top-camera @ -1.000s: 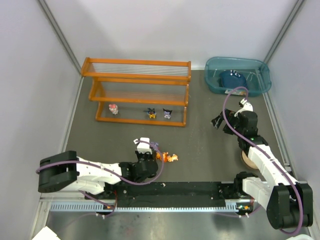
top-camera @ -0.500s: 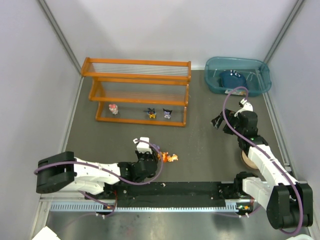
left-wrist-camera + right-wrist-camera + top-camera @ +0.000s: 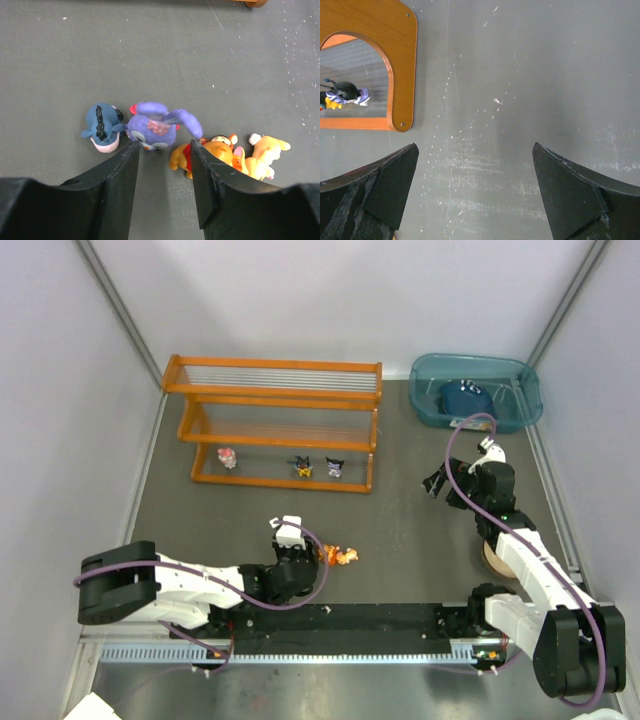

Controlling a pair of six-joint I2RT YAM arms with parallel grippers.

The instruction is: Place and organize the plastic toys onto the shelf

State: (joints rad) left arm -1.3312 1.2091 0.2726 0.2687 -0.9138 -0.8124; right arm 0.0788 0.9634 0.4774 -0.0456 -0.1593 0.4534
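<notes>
Left jaws sat partly spread, gripping nothing, tips right by the purple toy (image 3: 156,127) – right jaws wide apart.

A purple toy (image 3: 159,126) stands just ahead of the left gripper (image 3: 164,151), a blue toy (image 3: 101,127) to its left, orange toys (image 3: 225,156) to its right; open table (image 3: 150,50) beyond them

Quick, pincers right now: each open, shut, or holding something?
Left pincer: open, holding nothing; purple toy at its tips.
Right pincer: wide open, empty.
</notes>
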